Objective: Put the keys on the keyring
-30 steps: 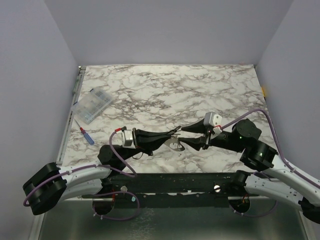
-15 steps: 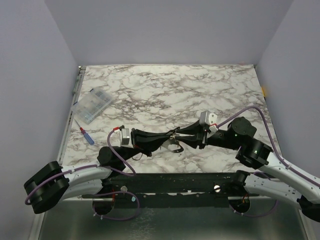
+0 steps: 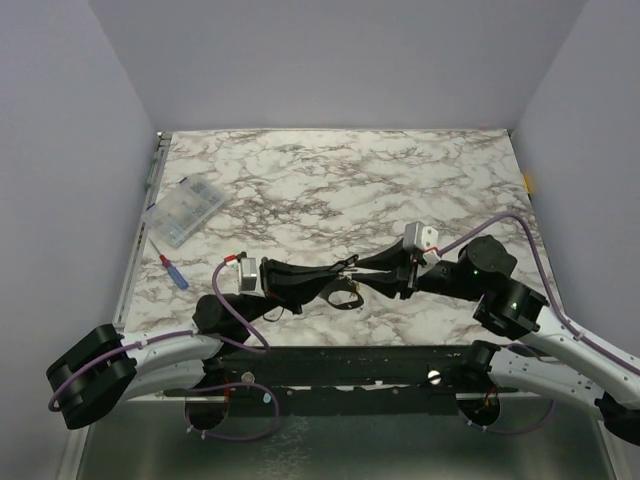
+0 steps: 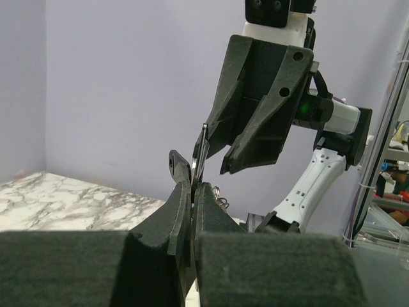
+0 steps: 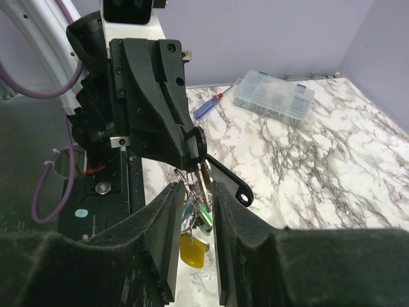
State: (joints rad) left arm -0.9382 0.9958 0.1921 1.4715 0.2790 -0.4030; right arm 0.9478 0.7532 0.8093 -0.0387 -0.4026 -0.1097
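Observation:
Both grippers meet tip to tip above the table's near middle. My left gripper is shut on the thin wire keyring, with a flat dark tag sticking out beside it. From the ring hangs the bunch of keys: a silvery blade and blue, green and yellow heads. My right gripper faces the left one, and its pads stand part open on both sides of the hanging keys, not yet gripping them. In the left wrist view my left gripper is pinched on thin metal, with the right gripper close ahead.
A clear compartment box lies at the table's left, with a red-and-blue screwdriver just in front of it. Purple cables loop over both arms. Walls close in the left, back and right sides.
My right gripper moved left to meet the left gripper, and its jaws narrowed around the hanging keys. The left gripper stayed shut and shifted only slightly.

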